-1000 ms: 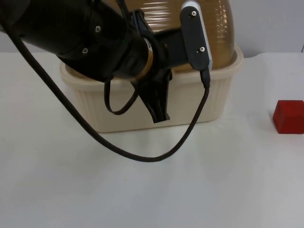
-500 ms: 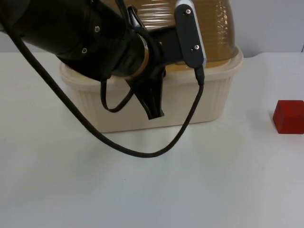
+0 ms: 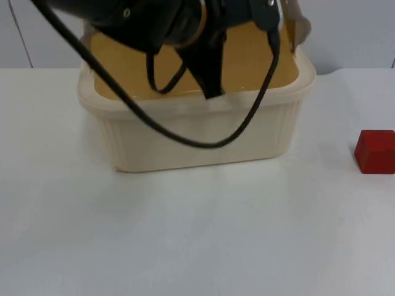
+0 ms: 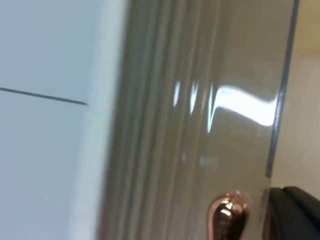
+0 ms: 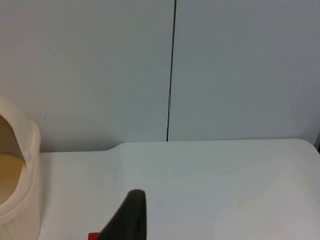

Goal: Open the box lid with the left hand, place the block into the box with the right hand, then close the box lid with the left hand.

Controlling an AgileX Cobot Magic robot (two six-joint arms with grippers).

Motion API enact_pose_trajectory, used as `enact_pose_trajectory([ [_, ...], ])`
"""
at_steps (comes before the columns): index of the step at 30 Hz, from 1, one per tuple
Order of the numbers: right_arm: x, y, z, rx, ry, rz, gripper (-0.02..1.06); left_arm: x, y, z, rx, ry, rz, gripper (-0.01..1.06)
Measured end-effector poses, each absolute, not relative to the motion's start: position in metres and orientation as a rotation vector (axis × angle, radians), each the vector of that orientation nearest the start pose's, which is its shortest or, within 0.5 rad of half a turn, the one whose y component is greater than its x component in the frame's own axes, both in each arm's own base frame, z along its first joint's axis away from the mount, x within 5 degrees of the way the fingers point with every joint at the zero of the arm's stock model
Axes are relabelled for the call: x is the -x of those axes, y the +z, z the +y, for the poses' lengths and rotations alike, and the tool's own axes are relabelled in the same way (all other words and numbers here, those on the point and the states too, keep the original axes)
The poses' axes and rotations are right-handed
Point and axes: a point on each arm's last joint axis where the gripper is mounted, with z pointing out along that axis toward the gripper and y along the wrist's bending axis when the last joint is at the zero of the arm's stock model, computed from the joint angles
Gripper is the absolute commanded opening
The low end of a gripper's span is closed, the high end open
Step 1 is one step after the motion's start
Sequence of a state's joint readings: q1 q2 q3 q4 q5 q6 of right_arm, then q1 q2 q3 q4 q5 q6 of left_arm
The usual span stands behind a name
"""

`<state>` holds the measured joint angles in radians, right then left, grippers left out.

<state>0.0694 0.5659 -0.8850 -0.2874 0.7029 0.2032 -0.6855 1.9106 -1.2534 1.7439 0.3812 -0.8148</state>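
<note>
Lifting the lid (image 3: 290, 24) clear is the step in hand — left gripper (image 3: 210, 80) sits above the box (image 3: 203, 135), just over its near rim, with the translucent lid raised behind it and its copper knob (image 4: 227, 217) close by the fingertip in the left wrist view (whether the fingers grip anything I cannot tell). Best to swing the lid fully back and hold it steady so the opening stays free. Block (image 3: 375, 151) sits on the table (image 3: 197, 234), well right of that gripper. Right gripper (image 5: 127, 217) waits high above the table — finger state unclear.
</note>
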Motion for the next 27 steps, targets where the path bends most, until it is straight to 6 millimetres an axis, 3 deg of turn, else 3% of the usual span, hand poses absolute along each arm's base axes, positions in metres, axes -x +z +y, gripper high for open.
enact_pose_trajectory([
  [7, -0.091, 0.402, -0.010, -0.047, -0.135, 1.844, 1.05, -0.375, 0.236, -0.225, -1.249, 0.580, 1.602, 0.00],
  [12, -0.091, 0.402, -0.010, -0.047, -0.135, 1.844, 1.05, -0.378, 0.237, -0.221, -1.210, 0.575, 1.634, 0.00],
  [21, -0.091, 0.402, -0.010, -0.047, -0.135, 1.844, 1.05, -0.344, 0.234, -0.247, -0.888, 0.155, 2.003, 0.00],
  [25, -0.091, 0.402, -0.010, -0.048, -0.135, 1.845, 1.05, -0.328, 0.231, -0.249, -0.627, -0.065, 2.265, 0.00],
  [27, -0.091, 0.402, -0.010, -0.048, -0.135, 1.845, 1.05, -0.324, 0.234, -0.249, -0.593, -0.112, 2.306, 0.00],
])
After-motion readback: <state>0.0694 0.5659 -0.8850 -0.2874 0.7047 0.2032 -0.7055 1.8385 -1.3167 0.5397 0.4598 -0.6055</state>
